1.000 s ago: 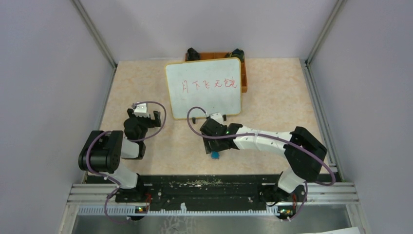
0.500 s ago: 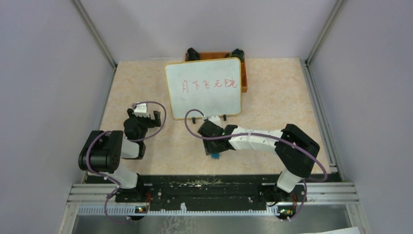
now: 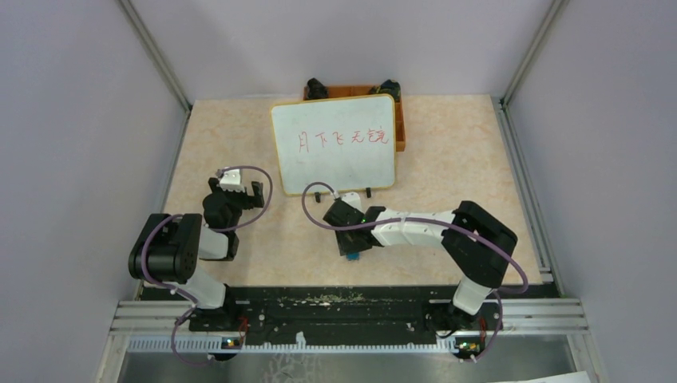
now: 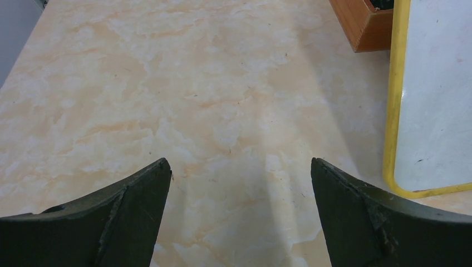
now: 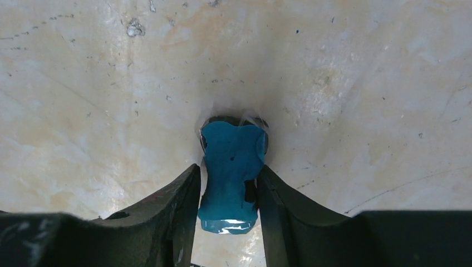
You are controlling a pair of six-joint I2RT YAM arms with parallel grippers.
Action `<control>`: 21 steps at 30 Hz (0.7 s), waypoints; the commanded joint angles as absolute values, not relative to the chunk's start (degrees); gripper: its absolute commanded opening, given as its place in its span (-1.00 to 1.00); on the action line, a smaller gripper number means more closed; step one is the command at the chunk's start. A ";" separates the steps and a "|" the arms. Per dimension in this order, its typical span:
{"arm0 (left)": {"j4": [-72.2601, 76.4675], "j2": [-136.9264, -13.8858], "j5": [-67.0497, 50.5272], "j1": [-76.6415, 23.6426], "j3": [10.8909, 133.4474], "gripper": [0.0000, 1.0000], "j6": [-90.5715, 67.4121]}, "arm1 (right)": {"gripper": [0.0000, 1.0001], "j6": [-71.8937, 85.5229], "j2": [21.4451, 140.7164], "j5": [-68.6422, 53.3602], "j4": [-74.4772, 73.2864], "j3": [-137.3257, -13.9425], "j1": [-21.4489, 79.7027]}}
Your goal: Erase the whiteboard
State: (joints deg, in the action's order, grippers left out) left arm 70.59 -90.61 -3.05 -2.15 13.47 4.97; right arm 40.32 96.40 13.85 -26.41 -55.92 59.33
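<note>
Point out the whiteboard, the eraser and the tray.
whiteboard [image 3: 335, 166]: top view, blank lower half of its white face.
eraser [image 5: 231, 161]: right wrist view, middle of its blue top.
tray [image 3: 401, 128]: top view, orange right wall beside the board.

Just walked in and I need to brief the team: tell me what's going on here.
The right tool grips a blue eraser lying on the table in front of the whiteboard. The left tool is wide open and empty over bare table beside the board. The red writing is all still on the board, so no wiping has started.
</note>
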 commanded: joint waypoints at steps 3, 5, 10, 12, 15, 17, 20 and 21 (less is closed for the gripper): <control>72.51 -91.05 -3.15 -2.37 14.32 1.00 4.85 | -0.34 41.39 96.24 14.88 -25.40 -55.28 60.10; 72.51 -91.05 -3.12 -2.35 14.33 1.00 4.92 | -0.36 41.49 96.02 15.00 -25.49 -55.27 60.11; 72.51 -91.05 -3.12 -2.34 14.30 1.00 4.92 | -0.53 41.78 95.24 16.24 -26.47 -55.30 60.12; 72.50 -91.05 -3.16 -2.34 14.33 1.00 4.88 | -0.77 41.79 93.31 16.85 -27.08 -55.41 60.13; 72.51 -91.01 -3.16 -2.37 14.35 1.00 4.86 | -1.00 41.75 91.13 18.19 -28.33 -55.57 60.12; 72.51 -90.99 -3.16 -2.34 14.24 1.00 4.89 | -1.00 41.54 89.27 19.94 -29.21 -55.72 60.12; 72.59 -90.97 -3.12 -2.36 14.24 1.00 4.92 | -1.00 40.48 84.73 23.99 -29.79 -55.83 60.62; 72.60 -90.97 -3.10 -2.35 14.23 1.00 4.90 | -1.00 40.11 82.69 25.49 -29.71 -55.75 60.96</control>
